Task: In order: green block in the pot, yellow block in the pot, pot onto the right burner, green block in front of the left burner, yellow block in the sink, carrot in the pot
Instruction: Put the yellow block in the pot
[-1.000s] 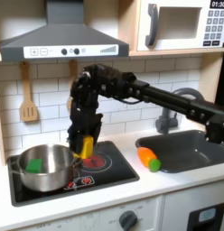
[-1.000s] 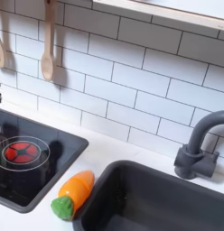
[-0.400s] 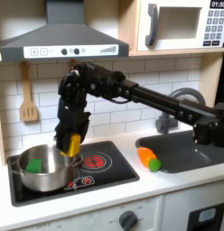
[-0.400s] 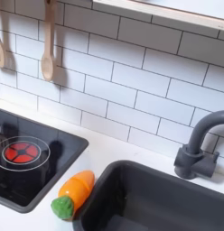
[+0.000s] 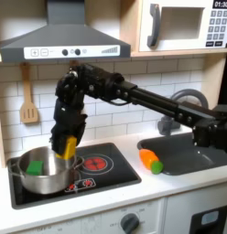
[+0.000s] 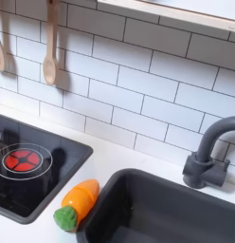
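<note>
In the first exterior view, the gripper (image 5: 66, 146) is pinching the yellow block (image 5: 68, 146) just over the pot (image 5: 44, 172), where the green block (image 5: 34, 167) is lying. In both exterior views, the carrot (image 6: 76, 203) is lying beside the sink (image 6: 176, 214).

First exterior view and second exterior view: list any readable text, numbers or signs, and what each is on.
"01:30", roughly: the display of the microwave in the first exterior view; small, so the digits are not certain.
Microwave keypad: button marks too small to read.
Range hood control panel: round dials and marks, too blurred to read.
Second exterior view: no text on the cooktop, the tiles or the sink.
</note>
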Robot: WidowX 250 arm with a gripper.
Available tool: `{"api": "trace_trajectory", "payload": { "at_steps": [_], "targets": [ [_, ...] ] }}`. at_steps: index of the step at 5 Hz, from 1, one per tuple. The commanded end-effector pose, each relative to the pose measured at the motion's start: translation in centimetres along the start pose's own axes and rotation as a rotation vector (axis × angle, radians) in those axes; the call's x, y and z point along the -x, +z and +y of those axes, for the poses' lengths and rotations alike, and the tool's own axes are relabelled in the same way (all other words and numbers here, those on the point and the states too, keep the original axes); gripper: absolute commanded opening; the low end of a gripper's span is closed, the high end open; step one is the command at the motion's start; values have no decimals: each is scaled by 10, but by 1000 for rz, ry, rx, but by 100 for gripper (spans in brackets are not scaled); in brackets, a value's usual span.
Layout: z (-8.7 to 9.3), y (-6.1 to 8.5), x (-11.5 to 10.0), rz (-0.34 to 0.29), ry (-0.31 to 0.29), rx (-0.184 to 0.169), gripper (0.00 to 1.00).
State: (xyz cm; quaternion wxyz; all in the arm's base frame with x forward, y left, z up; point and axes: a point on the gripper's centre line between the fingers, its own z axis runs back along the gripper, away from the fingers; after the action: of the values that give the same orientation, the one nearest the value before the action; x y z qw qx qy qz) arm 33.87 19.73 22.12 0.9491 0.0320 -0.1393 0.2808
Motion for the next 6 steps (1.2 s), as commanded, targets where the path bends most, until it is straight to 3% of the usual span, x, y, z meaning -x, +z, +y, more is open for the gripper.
{"api": "trace_trajectory", "payload": {
  "at_steps": [1,3,4,6],
  "targets": [
    [10,-6,-7,-20,19,-25,0],
    [14,-9,-8,-46,26,-20,0],
    [14,-11,-6,-39,16,-31,100],
    [10,-11,-3,-25,-19,-11,100]
  ]
}}
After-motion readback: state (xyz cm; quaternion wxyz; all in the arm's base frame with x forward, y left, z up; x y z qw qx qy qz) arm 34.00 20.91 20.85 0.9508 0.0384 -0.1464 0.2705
